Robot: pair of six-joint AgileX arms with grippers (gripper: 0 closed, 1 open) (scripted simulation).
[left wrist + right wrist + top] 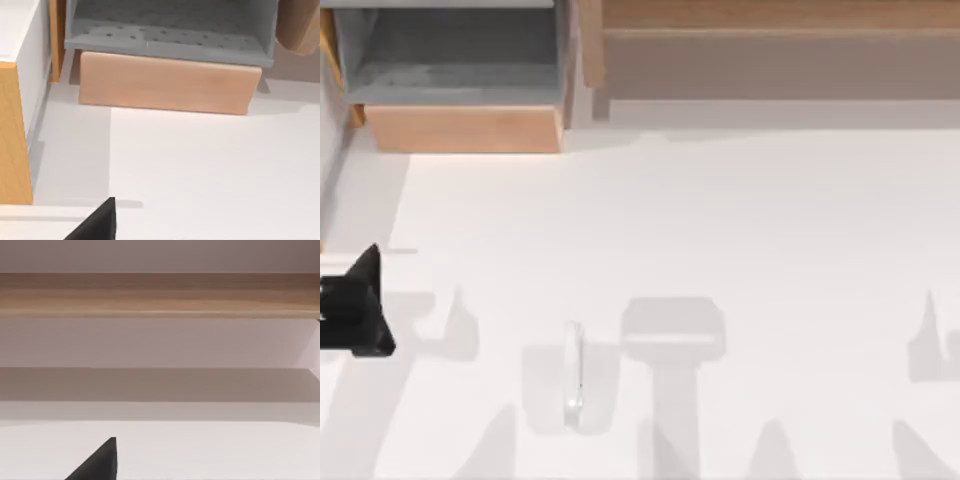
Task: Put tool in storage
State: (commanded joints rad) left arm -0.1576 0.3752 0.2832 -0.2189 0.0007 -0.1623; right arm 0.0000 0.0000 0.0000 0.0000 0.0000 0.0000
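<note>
Drawer (pixel 460 128) upper left of top view, pulled open, grey inside bare. Stick (pixel 573 372) lies on table (pixel 740 220), lower centre-left, well apart from drawer. Left gripper (pixel 365 305) at left edge; finger state cannot tell. No writing legible.

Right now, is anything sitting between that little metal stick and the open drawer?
Nothing visible does. The tool lies on bare white table, and the storage stands open at the far left with only flat grey shadows between them.
</note>
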